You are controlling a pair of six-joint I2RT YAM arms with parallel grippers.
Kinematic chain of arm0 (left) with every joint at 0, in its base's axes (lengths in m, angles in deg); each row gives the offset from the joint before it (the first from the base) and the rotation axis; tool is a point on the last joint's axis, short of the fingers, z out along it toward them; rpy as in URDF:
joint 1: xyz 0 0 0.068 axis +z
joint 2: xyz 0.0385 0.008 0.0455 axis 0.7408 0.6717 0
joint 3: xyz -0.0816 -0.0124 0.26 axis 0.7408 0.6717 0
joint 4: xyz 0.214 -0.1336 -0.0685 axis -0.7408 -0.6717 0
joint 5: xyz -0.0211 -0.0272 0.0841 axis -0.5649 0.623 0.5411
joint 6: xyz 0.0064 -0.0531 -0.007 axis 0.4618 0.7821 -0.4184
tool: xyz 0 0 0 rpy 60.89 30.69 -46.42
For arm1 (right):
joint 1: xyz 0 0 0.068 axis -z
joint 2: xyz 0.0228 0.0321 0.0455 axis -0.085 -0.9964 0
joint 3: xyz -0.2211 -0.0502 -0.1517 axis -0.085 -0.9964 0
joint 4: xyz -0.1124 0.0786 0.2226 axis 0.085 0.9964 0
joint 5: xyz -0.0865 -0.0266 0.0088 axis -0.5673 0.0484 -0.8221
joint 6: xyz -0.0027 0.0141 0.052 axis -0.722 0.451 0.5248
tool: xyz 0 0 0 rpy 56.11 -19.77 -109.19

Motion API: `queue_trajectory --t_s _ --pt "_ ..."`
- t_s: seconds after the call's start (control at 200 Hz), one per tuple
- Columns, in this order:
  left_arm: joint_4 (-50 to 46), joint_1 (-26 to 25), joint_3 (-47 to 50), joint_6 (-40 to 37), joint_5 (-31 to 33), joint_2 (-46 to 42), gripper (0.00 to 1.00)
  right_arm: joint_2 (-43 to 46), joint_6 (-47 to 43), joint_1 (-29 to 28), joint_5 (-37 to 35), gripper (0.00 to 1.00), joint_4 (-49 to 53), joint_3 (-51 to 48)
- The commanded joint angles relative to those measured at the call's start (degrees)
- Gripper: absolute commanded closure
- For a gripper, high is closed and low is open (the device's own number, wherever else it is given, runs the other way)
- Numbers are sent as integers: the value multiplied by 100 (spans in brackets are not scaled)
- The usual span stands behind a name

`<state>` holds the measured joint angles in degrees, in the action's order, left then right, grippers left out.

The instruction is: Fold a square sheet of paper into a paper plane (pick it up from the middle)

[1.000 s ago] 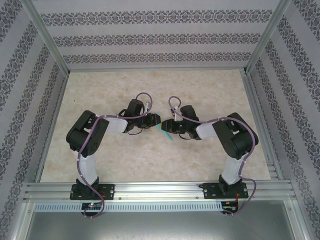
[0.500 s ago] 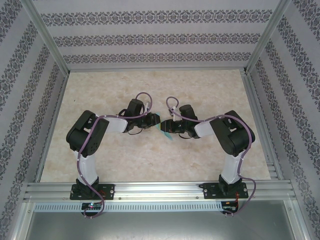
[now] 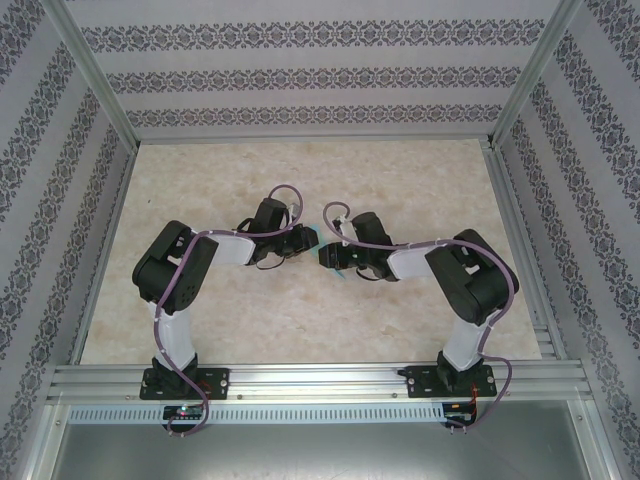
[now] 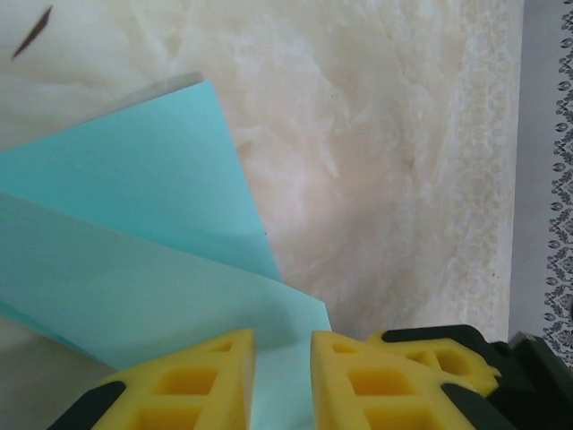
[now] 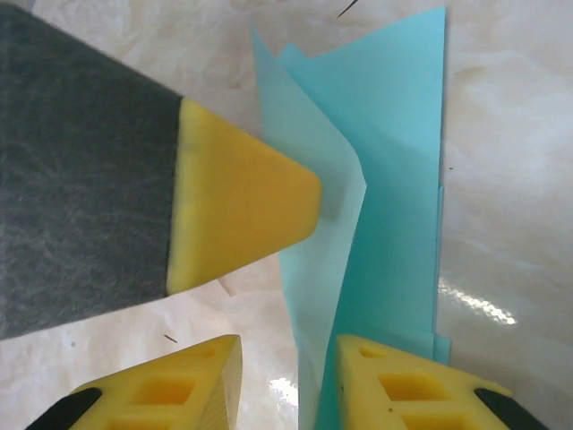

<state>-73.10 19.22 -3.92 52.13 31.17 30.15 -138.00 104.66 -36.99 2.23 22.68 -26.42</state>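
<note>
A partly folded turquoise square sheet of paper (image 5: pixel 394 179) sits at the middle of the surface (image 4: pixel 385 161), between both arms. The right claw (image 5: pixel 286 367) is parted around its edge; the left claw (image 4: pixel 282 363) straddles it narrowly, grip unclear. The sheet is likely light, limp and easily creased, so it is best pinched at the layered middle fold.

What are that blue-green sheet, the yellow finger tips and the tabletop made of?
The turquoise sheet looks like thin matte paper: sharp folds, slightly see-through layers. The left gripper's fingertips look like matte yellow plastic or rubber, moulded with hollow pockets. The tabletop is marble-patterned and glossy, with glare spots; stone or printed laminate, I cannot tell.
</note>
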Motion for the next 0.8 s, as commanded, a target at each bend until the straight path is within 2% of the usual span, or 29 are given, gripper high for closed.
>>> queue_trajectory --t_s 0.0,0.3,0.794 --pt "-156 -12 -157 122 181 107 76 193 -533 -149 -681 67 175 -89" --pt "-132 -4 -193 161 128 108 77 119 -1132 -486 -1281 71 241 -29" --pt "-222 2 -303 160 67 150 78 -167 -1527 -525 -1522 79 -136 42"
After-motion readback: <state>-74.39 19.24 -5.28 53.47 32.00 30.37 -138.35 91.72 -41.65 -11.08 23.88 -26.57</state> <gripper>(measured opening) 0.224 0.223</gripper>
